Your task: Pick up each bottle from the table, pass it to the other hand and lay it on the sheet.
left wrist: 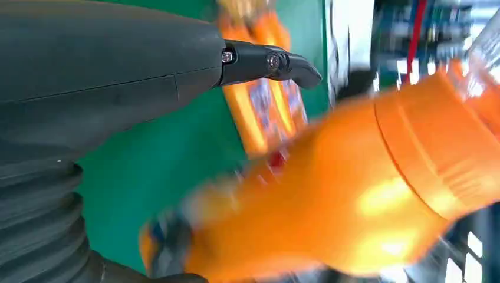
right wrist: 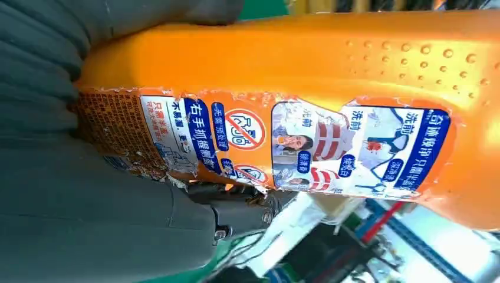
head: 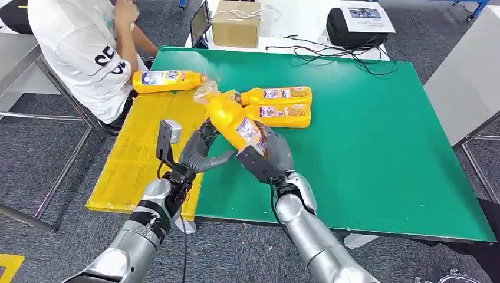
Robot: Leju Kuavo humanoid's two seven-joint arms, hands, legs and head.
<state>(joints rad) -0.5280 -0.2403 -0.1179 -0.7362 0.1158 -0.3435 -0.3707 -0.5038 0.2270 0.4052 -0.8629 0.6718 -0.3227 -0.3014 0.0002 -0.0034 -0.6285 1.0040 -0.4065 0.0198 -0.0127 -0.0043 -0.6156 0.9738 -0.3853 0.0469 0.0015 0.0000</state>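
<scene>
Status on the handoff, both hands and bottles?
Right hand grips raised bottle; left hand open beside it. One bottle on yellow sheet, two bottles on green table. Path clear.

A blurred orange bottle (left wrist: pixel 330 200) hangs just beside the left hand (left wrist: pixel 106 76), above the green table (left wrist: pixel 159 153).
</scene>
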